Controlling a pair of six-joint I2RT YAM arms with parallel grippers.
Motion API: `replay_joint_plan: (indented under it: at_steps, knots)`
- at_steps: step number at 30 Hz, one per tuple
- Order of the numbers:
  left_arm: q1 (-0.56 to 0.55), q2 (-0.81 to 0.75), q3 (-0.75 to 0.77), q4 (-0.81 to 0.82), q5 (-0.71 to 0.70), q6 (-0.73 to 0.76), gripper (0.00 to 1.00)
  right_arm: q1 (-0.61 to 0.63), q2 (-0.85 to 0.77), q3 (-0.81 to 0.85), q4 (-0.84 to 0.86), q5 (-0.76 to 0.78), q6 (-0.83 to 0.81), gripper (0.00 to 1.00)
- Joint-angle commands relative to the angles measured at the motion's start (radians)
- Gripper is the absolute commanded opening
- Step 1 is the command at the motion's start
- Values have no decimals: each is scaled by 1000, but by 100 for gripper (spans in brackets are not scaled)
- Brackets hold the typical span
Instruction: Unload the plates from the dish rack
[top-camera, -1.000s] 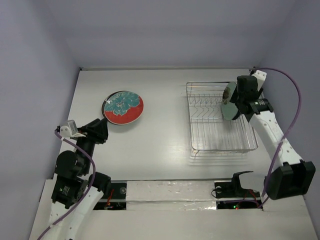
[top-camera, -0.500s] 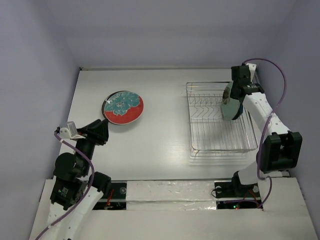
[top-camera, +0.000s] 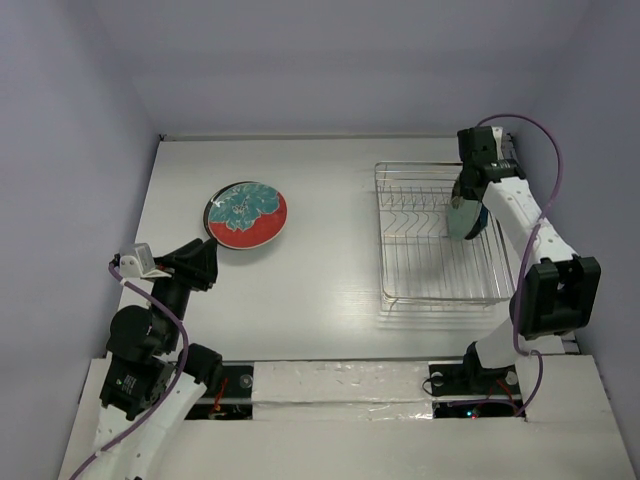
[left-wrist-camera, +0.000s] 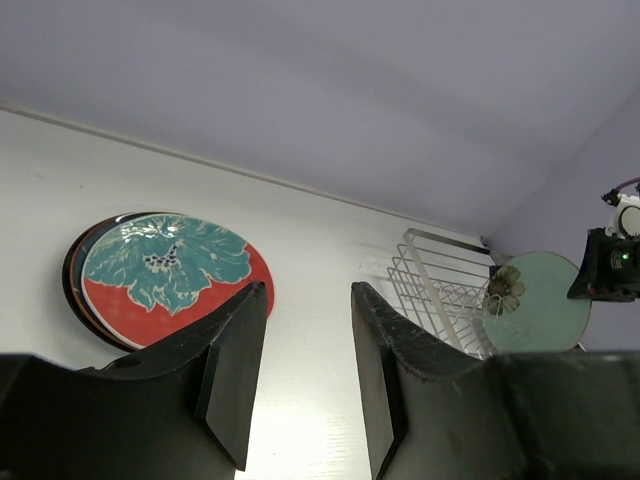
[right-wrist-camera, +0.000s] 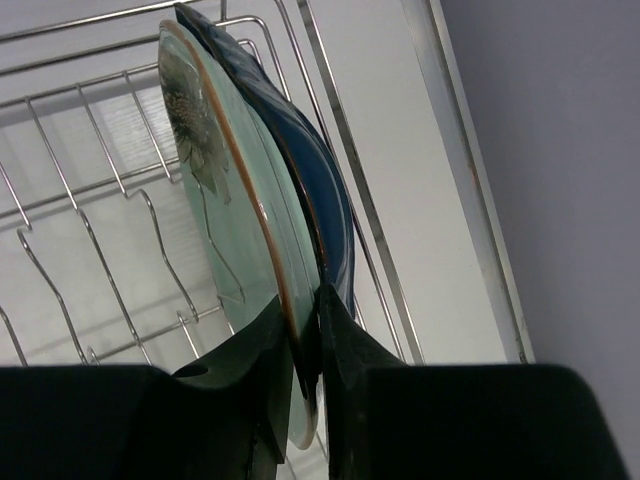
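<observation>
The chrome wire dish rack (top-camera: 430, 268) stands at the right of the table. A pale mint green plate (top-camera: 461, 217) with a flower print stands upright at its far right, with a dark blue dish (right-wrist-camera: 322, 185) right behind it. My right gripper (top-camera: 468, 196) is shut on the mint plate's rim (right-wrist-camera: 225, 190), one finger between the two dishes. The red plate with a teal flower (top-camera: 247, 215) lies flat at the left on a dark-rimmed plate. My left gripper (top-camera: 206, 262) is open and empty near it, above the table.
The left wrist view shows the red plate (left-wrist-camera: 165, 268), the rack (left-wrist-camera: 440, 290) and the mint plate (left-wrist-camera: 540, 315) held by the right arm. The table's right edge runs close beside the rack (right-wrist-camera: 95, 195). Walls enclose the table at back and sides.
My right arm has swung its wrist toward the back of the rack, over the mint plate, which stays in the rack and now stands more edge-on. The left arm has not moved.
</observation>
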Motion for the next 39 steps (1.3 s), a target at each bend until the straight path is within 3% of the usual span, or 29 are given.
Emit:
replay_joint_plan:
  at_steps: [1,12,20,25,31,39]
  knots:
    - [-8,-9,6,35,4,-6,36,37,-78,121,-46,40,-5,0]
    - [-8,0,6,35,4,-6,36,91,-208,227,-93,110,-16,0]
    - [-8,6,6,35,4,-4,36,134,-389,186,65,-206,168,0]
    - [-8,18,6,34,4,-6,36,252,-402,18,381,-454,370,0]
    - [-8,46,8,27,4,-4,36,390,-166,-123,895,-701,720,0]
    - [1,38,5,24,4,-12,36,549,216,59,1004,-703,860,0]
